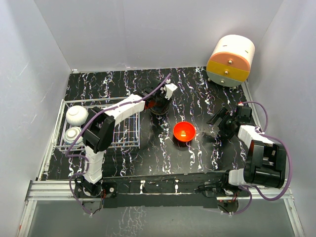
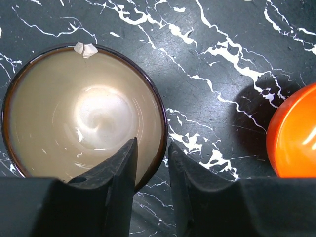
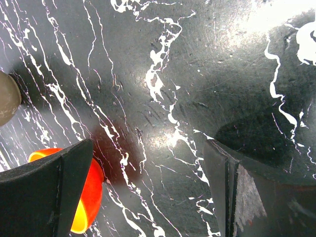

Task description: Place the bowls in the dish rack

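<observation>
A brown bowl [image 2: 84, 113] with a cream inside and a dark outside stands on the black marbled table. My left gripper [image 2: 152, 148] straddles its near right rim, one finger inside and one outside, the jaws narrow with a thin gap still showing at the rim. In the top view that gripper [image 1: 159, 101] covers the bowl. The glossy red-orange bowl [image 1: 184, 132] sits mid-table, to the right of the brown one [image 2: 296, 133]. My right gripper [image 3: 148, 148] hovers wide open over bare table, the red-orange bowl [image 3: 91, 192] by its left finger. The dish rack [image 1: 123, 140] holds a white bowl [image 1: 77, 115] and a patterned bowl [image 1: 72, 134].
A round cream-and-orange drawer cabinet [image 1: 230, 60] stands at the far right corner. Grey walls close in the table on three sides. The rack lies along the left edge, its right half without bowls.
</observation>
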{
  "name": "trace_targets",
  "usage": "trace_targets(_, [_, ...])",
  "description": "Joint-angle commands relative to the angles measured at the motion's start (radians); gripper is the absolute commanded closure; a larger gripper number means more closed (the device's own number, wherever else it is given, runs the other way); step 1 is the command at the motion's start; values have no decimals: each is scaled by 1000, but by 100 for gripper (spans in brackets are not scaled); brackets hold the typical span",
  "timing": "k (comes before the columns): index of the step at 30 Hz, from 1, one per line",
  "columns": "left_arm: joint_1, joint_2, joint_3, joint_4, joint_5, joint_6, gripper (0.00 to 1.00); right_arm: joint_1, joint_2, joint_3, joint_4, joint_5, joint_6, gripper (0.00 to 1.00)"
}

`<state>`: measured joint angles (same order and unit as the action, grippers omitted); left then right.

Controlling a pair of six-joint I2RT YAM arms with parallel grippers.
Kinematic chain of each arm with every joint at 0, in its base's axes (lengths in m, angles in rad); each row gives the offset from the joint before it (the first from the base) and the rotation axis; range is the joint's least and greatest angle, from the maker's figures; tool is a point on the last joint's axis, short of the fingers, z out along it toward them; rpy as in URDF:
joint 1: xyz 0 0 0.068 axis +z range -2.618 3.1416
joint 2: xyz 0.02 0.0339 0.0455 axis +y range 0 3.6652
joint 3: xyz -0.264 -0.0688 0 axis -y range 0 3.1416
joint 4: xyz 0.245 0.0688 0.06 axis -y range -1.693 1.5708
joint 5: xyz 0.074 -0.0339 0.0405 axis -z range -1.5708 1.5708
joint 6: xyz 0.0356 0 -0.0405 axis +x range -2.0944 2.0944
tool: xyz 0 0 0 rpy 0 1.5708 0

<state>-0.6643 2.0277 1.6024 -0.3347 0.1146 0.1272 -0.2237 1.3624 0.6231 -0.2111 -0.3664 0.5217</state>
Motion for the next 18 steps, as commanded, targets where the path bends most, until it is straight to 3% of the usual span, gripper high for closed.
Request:
trace_targets(1, [5,-45,-25,5,6,-2,66,-5,-9,-5,44,-3,-12,2])
trace_targets(5, [7,-51,-33,14,5,-5,69,-5,-9,-6,44,-3,-12,2])
trace_targets(10, [9,-59,-28,16,-5,-5,95,-5,-8,-6,44,-2,-12,2])
trace_targets(12, [9,-60,-23,10,-6,-5,100,-6,-9,-5,44,-2,-12,2])
trace_targets(18, [9,-79,-30,19,-3,-13,100,-6,-8,-6,44,-2,-12,2])
